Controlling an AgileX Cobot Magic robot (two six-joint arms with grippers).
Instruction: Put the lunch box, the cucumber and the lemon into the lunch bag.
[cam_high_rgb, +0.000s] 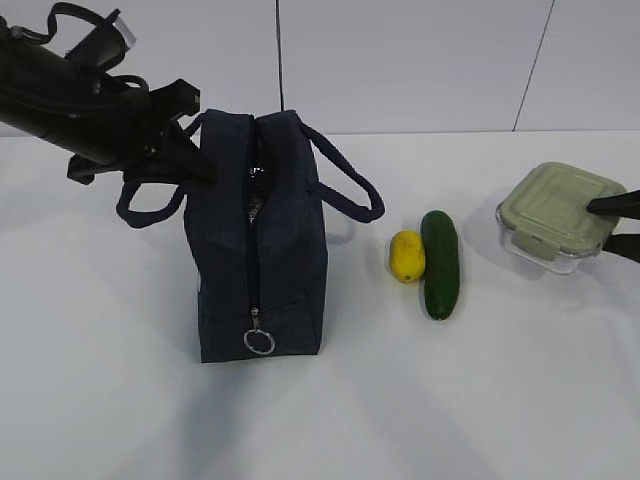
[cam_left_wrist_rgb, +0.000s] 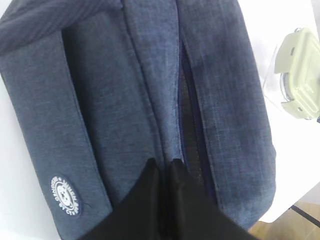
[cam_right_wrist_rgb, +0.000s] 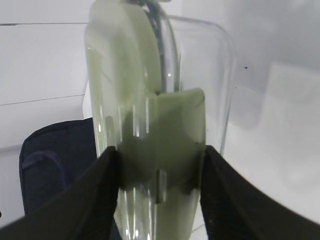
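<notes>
The navy lunch bag (cam_high_rgb: 275, 250) stands upright at the middle, its top zipper parted and its ring pull (cam_high_rgb: 259, 342) hanging low at the front. My left gripper (cam_high_rgb: 200, 165) comes in from the upper left and is shut on a fold of the lunch bag's fabric (cam_left_wrist_rgb: 100, 100) beside the zipper; its tips (cam_left_wrist_rgb: 164, 166) are pressed together. The yellow lemon (cam_high_rgb: 406, 256) and the dark green cucumber (cam_high_rgb: 440, 264) lie side by side to the right of the bag. At the far right, my right gripper (cam_high_rgb: 612, 226) (cam_right_wrist_rgb: 160, 167) is shut on the lunch box (cam_high_rgb: 552, 212) (cam_right_wrist_rgb: 150, 100), one finger on each face.
The bag's two loop handles (cam_high_rgb: 350, 190) splay out to either side. A white round logo (cam_left_wrist_rgb: 65, 195) marks the bag's side. The lunch box (cam_left_wrist_rgb: 302, 75) also shows past the bag in the left wrist view. The white table (cam_high_rgb: 450, 400) ends at a white wall behind.
</notes>
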